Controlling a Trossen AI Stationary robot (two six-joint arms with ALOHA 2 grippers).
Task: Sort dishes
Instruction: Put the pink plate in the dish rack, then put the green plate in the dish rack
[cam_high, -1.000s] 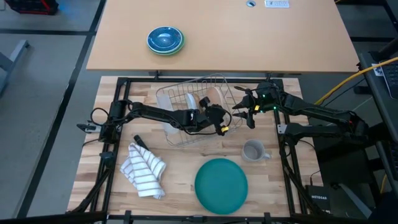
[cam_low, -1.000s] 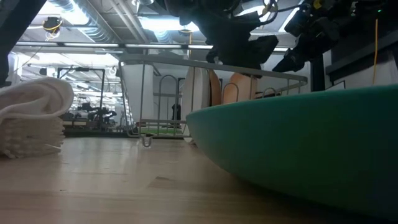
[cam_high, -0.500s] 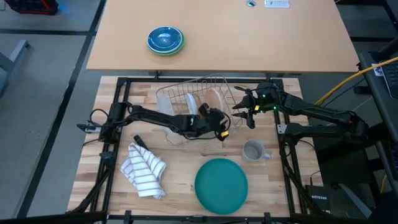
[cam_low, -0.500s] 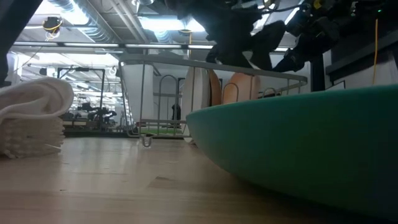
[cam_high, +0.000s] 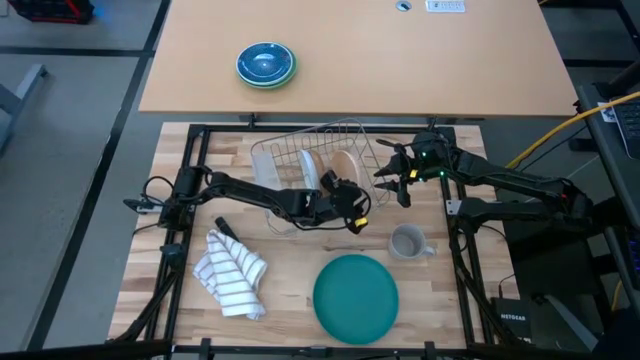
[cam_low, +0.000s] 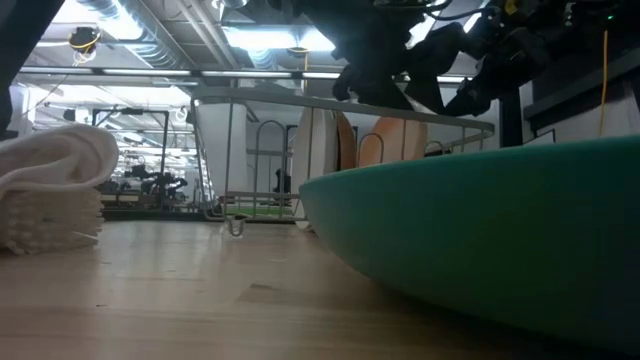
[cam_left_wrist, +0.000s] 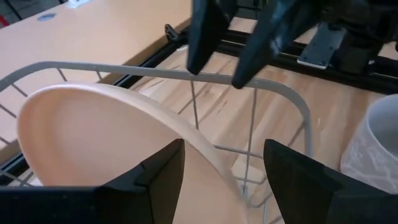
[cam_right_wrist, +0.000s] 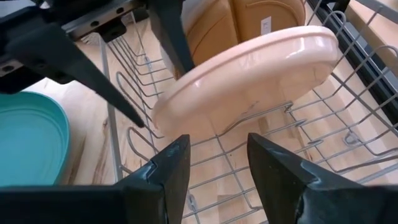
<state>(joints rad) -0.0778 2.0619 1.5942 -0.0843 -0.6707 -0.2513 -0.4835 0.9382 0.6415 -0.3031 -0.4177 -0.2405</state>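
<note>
A pale tan plate (cam_left_wrist: 93, 137) (cam_right_wrist: 249, 81) stands on edge, leaning, in the wire rack (cam_high: 270, 150). A small white plate (cam_high: 307, 165) stands beside it in the rack. The dark green plate (cam_high: 356, 297) lies flat on the table near the front edge. My left gripper (cam_left_wrist: 224, 149) is open at the rack's near right side, one finger on either side of the tan plate's rim. My right gripper (cam_high: 388, 183) hangs open just past the rack's right rim, holding nothing. My left gripper's open fingers (cam_left_wrist: 161, 180) straddle the tan plate's upper rim (cam_left_wrist: 208, 158), coming level and slightly downward from the table's left side. Whether either finger touches the rim I cannot tell. The plate rests on its lower edge among the rack's wires.
A grey mug (cam_high: 408, 242) stands right of the green plate. A striped towel (cam_high: 232, 272) lies at the front left. Blue bowls (cam_high: 265, 65) sit on the far table. The rack's wire rim (cam_left_wrist: 124, 67) runs between the two grippers.
My left gripper has opened and let go of the tan plate. It has drawn back a little toward the table's near edge and rolled slightly. The plate stays standing in the rack, leaning a bit more toward the right.
</note>
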